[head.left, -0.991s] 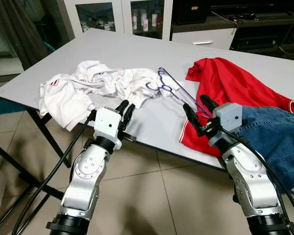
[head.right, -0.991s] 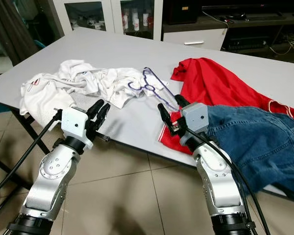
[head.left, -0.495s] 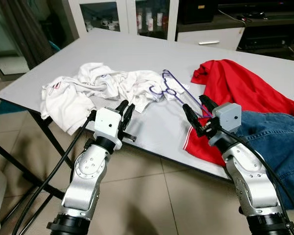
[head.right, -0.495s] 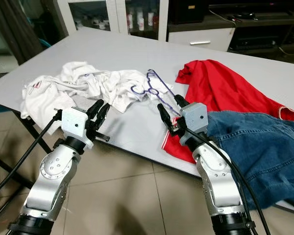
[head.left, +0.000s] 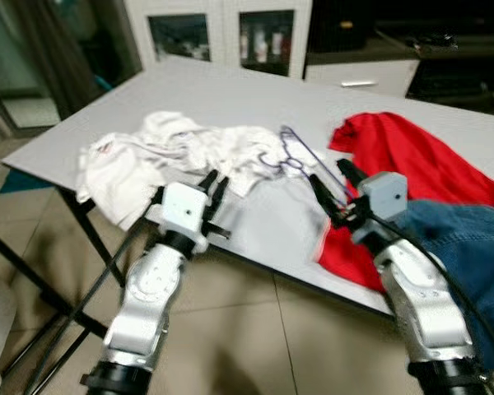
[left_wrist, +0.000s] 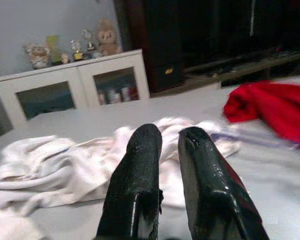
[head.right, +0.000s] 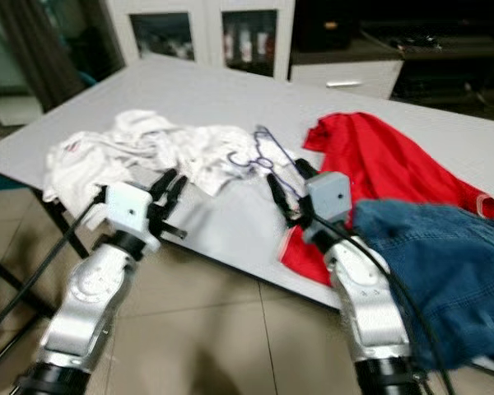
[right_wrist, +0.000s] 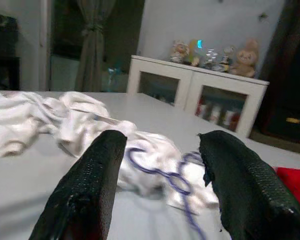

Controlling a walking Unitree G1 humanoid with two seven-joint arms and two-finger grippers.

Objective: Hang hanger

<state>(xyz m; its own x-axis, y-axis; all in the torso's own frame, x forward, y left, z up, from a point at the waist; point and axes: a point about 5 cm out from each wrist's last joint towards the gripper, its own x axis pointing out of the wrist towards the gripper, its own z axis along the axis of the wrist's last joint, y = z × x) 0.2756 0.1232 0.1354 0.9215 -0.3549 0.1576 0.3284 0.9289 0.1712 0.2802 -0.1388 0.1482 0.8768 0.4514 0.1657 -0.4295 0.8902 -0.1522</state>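
Both head views smearing with motion blur, purple hanger (head.left: pixel 300 160) showing faint and partly lying over the white clothes (head.left: pixel 173 152), jeans (head.left: pixel 469 247) running off the frame edge beside the red shirt (head.left: pixel 395 164), cabinet bottles (head.right: pixel 247 41) too blurred to identify.

Two silver jointed arms, rounded metal shells, dark collars at base. Left pincer (head.left: pixel 212 183): white boxy housing, black textured fingers. Right pincer (head.left: pixel 333 184): grey box housing. Black cables along both.

white clothes ahead of both tools, white clothes (head.left: pixel 160 152) left, red shirt (head.left: pixel 395 156) right
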